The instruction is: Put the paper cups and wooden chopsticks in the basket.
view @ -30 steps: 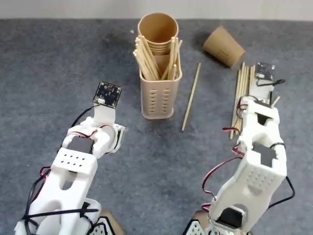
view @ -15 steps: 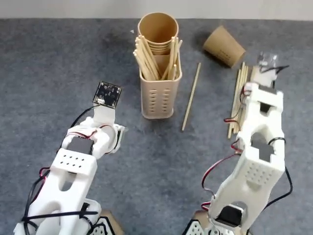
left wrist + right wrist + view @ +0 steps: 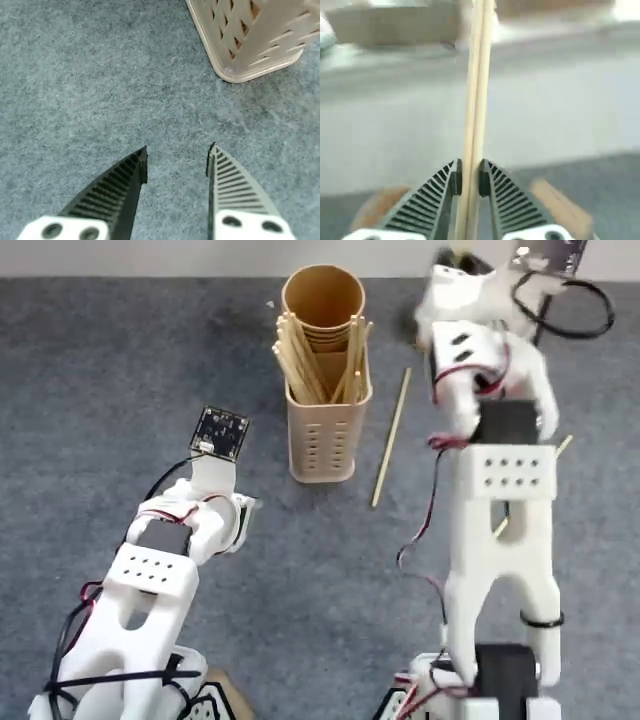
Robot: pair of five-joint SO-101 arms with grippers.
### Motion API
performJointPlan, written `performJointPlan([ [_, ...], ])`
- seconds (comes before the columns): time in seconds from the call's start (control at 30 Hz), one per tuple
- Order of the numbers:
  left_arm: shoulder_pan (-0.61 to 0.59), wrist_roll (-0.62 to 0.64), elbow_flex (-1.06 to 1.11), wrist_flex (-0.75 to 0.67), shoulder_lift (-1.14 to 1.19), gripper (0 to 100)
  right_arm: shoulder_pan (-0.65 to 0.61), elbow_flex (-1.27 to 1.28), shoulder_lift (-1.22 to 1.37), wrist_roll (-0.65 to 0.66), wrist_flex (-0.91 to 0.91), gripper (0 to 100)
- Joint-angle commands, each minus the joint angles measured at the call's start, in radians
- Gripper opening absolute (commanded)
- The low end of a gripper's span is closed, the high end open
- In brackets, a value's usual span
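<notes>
High view: my left arm (image 3: 150, 580) sits at the near left of the grey table (image 3: 100, 360). My left pincer (image 3: 177, 160) stands open, its tips clearly apart and nothing between them. It is low over bare table surface, near a bottom corner of the basket (image 3: 250, 40) but not touching it.

The basket stands upright at mid-table, toward the far edge. It contains:
- a stack of paper cups (image 3: 322, 300), mouths up;
- a bundle of wooden chopsticks (image 3: 300, 365) standing on end, long axes near vertical and leaning, upper ends above the rim.

Right of the basket, one loose chopstick (image 3: 391, 437) lies flat on the table, apart from the basket. Its long axis runs from near to far, with the far end tilted slightly rightward.

My right arm (image 3: 500, 470) is raised at the far right. My right pincer (image 3: 470, 177) is clamped on two held chopsticks (image 3: 477, 75), which lie side by side. Their long axis runs roughly upright between the fingers, crosswise to the pincer, and the ends stick out on both sides of the fingers.
</notes>
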Motion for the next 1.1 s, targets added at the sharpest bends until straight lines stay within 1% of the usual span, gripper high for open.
performJointPlan([
  [0.0, 0.007, -0.008, -0.007, -0.017, -0.022, 20, -0.091, 0.179, -0.116, -0.008, -0.357, 0.5],
  [0.1, 0.007, -0.008, -0.007, -0.017, -0.022, 20, -0.153, 0.45, -0.176, -0.005, -0.685, 0.5],
  [0.17, 0.007, -0.008, -0.007, -0.017, -0.022, 20, -0.185, 0.634, -0.206, 0.02, -0.862, 0.5],
  [0.23, 0.007, -0.008, -0.007, -0.017, -0.022, 20, -0.211, 0.792, -0.219, 0.077, -0.975, 0.5],
  [0.3, 0.007, -0.008, -0.007, -0.017, -0.022, 20, -0.223, 0.912, -0.219, 0.104, -1.05, 0.5],
  [0.47, 0.007, -0.008, -0.007, -0.017, -0.022, 20, -0.219, 0.993, -0.219, 0.109, -1.075, 1.1],
  [0.53, 0.007, -0.008, -0.007, -0.017, -0.022, 20, -0.219, 1.004, -0.219, 0.109, -1.075, 3.8],
  [0.6, 0.007, -0.008, -0.007, -0.017, -0.022, 20, -0.219, 1.007, -0.219, 0.107, -1.075, 13.1],
  [0.7, 0.007, -0.008, -0.007, -0.017, -0.022, 20, -0.219, 1.0, -0.229, 0.097, -1.075, 30.7],
  [0.73, 0.007, -0.008, -0.007, -0.017, -0.022, 20, -0.219, 0.995, -0.229, 0.074, -1.073, 33.2],
  [0.77, 0.007, -0.008, -0.007, -0.017, -0.022, 20, -0.216, 0.967, -0.229, 0.048, -1.073, 33.0],
  [0.83, 0.007, -0.008, -0.007, -0.017, -0.022, 20, -0.183, 0.868, -0.229, 0.0, -1.0, 29.4],
  [0.9, 0.007, -0.008, -0.007, -0.017, -0.022, 20, -0.148, 0.716, -0.24, -0.072, -0.826, 23.1],
  [1.0, 0.007, -0.009, -0.007, -0.017, -0.022, 20, -0.064, 0.478, -0.259, -0.249, -0.444, 12.6],
  [1.03, 0.007, -0.009, -0.007, -0.017, -0.022, 20, -0.03, 0.392, -0.259, -0.288, -0.288, 10.2],
  [1.07, 0.007, -0.009, -0.007, -0.017, -0.022, 20, 0.007, 0.308, -0.249, -0.301, -0.12, 9.1],
])
